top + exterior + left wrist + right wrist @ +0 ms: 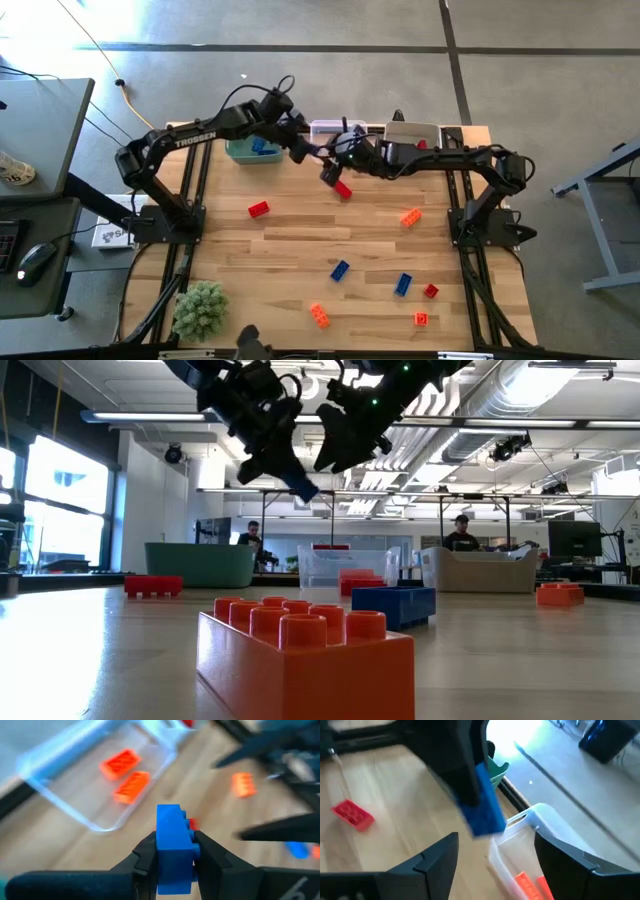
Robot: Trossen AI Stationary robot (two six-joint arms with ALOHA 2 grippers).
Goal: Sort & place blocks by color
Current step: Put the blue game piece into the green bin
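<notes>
Above the table's far edge, a blue block (175, 847) hangs long axis downward, clenched in the left gripper (172, 852); the teal bin (248, 150) lies just beside on the left arm's side; the right gripper (495, 865), released, stands close.

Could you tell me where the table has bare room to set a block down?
Bare wood lies between the red block and the orange block, mid-table. The near right, around the blue blocks, and the back edge by the teal bin are crowded.
</notes>
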